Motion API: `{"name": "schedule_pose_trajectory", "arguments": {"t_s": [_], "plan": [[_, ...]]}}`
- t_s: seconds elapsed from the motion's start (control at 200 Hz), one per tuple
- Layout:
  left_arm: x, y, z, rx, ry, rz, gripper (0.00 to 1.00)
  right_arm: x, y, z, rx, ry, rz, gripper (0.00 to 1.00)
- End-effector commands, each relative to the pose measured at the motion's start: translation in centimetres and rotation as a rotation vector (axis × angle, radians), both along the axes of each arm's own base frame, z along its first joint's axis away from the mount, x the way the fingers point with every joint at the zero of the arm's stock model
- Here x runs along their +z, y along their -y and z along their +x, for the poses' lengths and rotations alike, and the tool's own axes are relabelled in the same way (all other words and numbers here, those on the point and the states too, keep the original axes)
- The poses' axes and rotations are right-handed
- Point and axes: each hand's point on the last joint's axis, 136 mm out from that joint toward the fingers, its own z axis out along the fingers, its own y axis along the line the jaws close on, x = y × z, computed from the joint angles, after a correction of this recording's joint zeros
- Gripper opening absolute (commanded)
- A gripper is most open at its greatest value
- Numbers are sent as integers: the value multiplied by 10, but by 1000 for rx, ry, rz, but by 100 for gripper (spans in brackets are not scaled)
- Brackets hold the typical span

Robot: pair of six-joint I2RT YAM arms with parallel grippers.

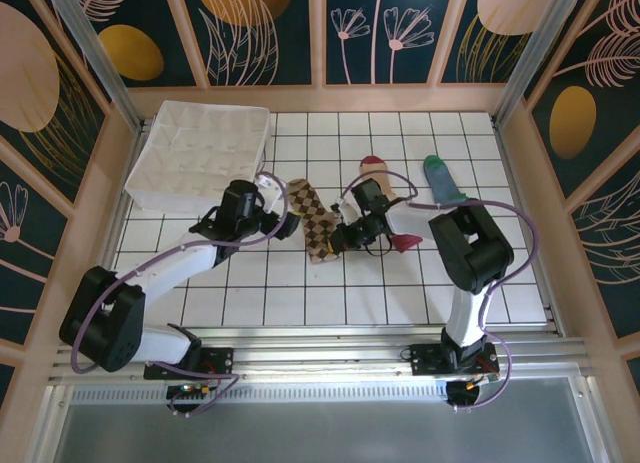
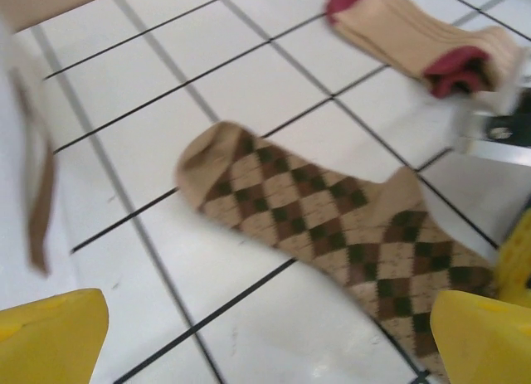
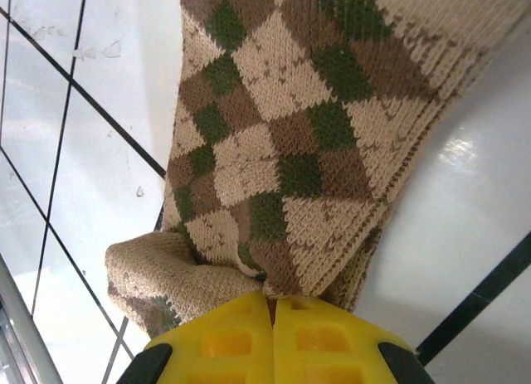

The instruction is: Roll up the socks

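The tan-and-brown argyle sock (image 1: 316,223) lies flat in the middle of the tiled table. My right gripper (image 1: 339,240) is shut on its lower cuff end; in the right wrist view the yellow fingers (image 3: 224,342) pinch the bunched knit of the sock (image 3: 282,135). My left gripper (image 1: 288,223) stands open just left of the sock, its yellow fingers (image 2: 50,334) wide apart above bare tile beside the sock (image 2: 332,226). The beige sock with a red toe (image 1: 372,165) lies behind the right arm, also seen in the left wrist view (image 2: 415,40). The blue-grey sock with a green toe (image 1: 441,179) lies at the back right.
A white compartment tray (image 1: 205,148) sits at the back left. Wooden walls ring the table (image 1: 300,303), and the near tiles in front of the arms are free.
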Motion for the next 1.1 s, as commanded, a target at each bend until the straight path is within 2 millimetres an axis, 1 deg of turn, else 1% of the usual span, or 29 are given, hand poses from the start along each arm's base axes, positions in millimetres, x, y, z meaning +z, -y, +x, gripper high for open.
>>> {"name": "schedule_pose_trajectory", "arguments": {"t_s": [0.0,0.08,0.14,0.2,0.23,0.28,0.32,0.415,0.485,0.591,0.686,0.771,0.866,0.921,0.951,0.961,0.976,1.096], "plan": [[9,-1,10,30,24,-58,99,-23,28,2,-34,-61,-135,0],[3,12,-2,-89,20,-35,98,-21,28,2,-22,-95,-135,0],[-1,20,-12,-167,42,10,92,-21,28,2,-11,-127,-145,0],[-9,31,-24,-260,80,108,84,-22,30,0,-3,-163,-156,0],[-15,40,-33,-319,100,171,81,-22,31,0,-2,-183,-160,0],[-24,54,-47,-404,136,252,78,-23,33,-1,0,-216,-162,0],[-29,65,-55,-455,158,283,73,-23,33,-2,2,-238,-163,0],[-33,84,-66,-528,223,334,65,-24,36,-3,4,-273,-177,0],[-36,98,-72,-575,267,376,62,-24,37,-3,1,-292,-179,0],[-48,114,-83,-646,301,427,63,-23,37,-4,0,-313,-172,0],[-63,121,-86,-676,295,461,63,-23,39,-4,-6,-328,-166,0],[-71,126,-79,-665,288,476,64,-24,41,-6,-4,-336,-167,0],[-76,134,-73,-663,285,477,63,-25,44,-8,-4,-351,-168,0],[-82,137,-71,-667,269,475,60,-26,45,-9,-2,-358,-169,0],[-81,139,-70,-669,270,473,58,-26,47,-9,-2,-361,-170,0],[-90,138,-71,-673,252,483,57,-26,46,-10,-2,-362,-169,0],[-94,138,-71,-675,244,486,56,-26,47,-10,-2,-364,-169,0],[-103,140,-70,-669,213,478,44,-27,49,-12,-6,-387,-166,0]]}}
